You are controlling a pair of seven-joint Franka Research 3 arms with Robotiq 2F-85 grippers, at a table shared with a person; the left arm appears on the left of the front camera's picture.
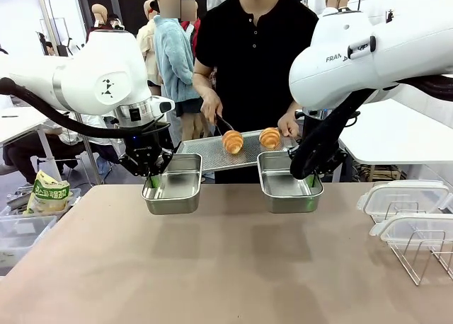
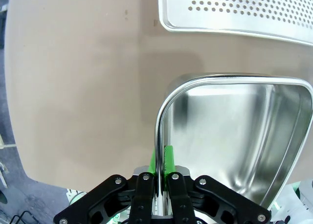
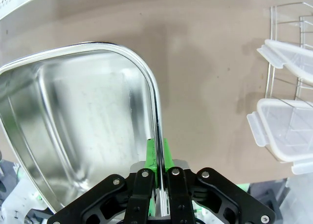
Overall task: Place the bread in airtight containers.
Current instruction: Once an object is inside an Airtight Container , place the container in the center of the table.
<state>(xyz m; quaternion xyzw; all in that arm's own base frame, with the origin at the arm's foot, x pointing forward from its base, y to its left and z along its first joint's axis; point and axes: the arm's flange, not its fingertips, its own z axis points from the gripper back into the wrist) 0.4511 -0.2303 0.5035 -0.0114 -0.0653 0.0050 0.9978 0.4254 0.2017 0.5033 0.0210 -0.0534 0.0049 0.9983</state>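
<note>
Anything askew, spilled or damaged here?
Nothing stands out: left tub and right tub sit upright and empty, left tool and right tool each shut on one's side wall. Both croissants lie whole on the perforated tray; clear lids rest on the wire rack.

Side items around your table point(image 1: 212, 267)
You see a perforated metal tray point(image 1: 205, 154) at the far side, a wire rack point(image 1: 415, 266) at the right edge, a yellow-green bag point(image 1: 48, 194) beyond the left edge.
</note>
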